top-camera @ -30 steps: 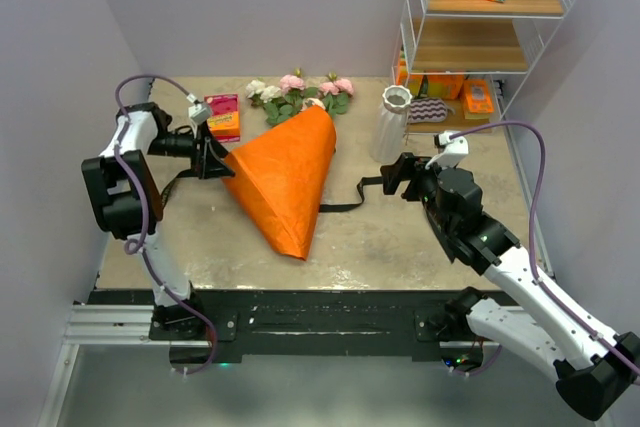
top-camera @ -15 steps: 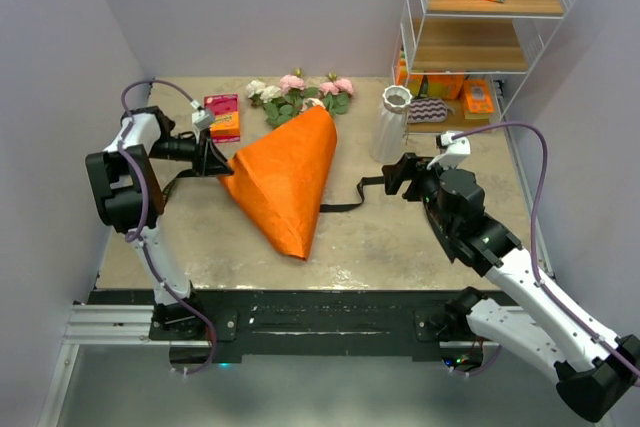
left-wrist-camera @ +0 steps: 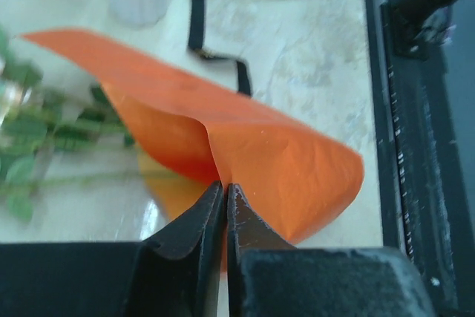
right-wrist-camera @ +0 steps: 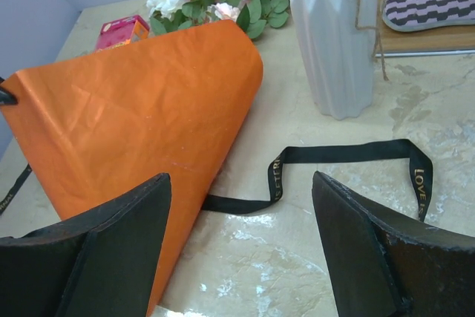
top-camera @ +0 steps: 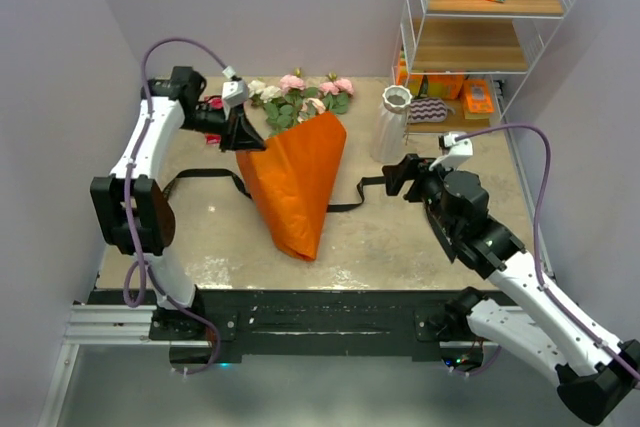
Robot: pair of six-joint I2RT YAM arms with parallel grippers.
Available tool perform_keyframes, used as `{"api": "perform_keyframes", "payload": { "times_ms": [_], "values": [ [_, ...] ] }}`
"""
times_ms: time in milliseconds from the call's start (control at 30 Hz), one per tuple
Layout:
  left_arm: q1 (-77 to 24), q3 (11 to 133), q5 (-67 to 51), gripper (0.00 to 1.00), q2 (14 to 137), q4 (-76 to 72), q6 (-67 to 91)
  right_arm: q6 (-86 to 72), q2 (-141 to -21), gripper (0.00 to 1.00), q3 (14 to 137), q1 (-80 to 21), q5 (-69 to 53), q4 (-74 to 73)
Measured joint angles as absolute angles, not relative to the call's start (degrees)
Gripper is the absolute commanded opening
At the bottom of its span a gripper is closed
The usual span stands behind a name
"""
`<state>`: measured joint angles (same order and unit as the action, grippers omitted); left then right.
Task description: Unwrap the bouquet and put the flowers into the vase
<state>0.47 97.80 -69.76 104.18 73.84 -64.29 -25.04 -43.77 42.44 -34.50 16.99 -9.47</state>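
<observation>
Tabletop [top-camera: 420,237] note: bouquet [top-camera: 300,177] lies centre, vase [top-camera: 393,125] at its 2 o'clock; left gripper [left-wrist-camera: 224,191] pinches the paper wrap [left-wrist-camera: 282,154], right gripper [right-wrist-camera: 239,183] spread, empty; I fear a hard pull tearing it or dragging flowers [top-camera: 300,97].

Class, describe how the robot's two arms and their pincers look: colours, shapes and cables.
The left arm and right arm have white shells with black joints; a purple cable loops along each. The left pincer and right pincer have matt black, wedge-shaped fingers.
</observation>
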Motion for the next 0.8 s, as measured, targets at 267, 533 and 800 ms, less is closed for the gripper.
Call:
{"api": "perform_keyframes", "payload": {
  "times_ms": [267,533,800],
  "values": [
    [-11.7,103.2,-71.5,0.29,101.2,60.7,-41.9,-25.1,-40.1,0.84,42.5,-34.5,18.3,-11.9],
    [-25.6,103.6,-69.2,0.67,101.0,44.4,-23.6,-25.1,-38.2,0.86,44.0,-34.5,20.4,-15.0],
    [-17.5,100.8,-68.7,0.99,101.2,42.7,-22.4,-24.4,-37.4,0.88,45.5,-34.5,21.5,-16.7]
  ]
}}
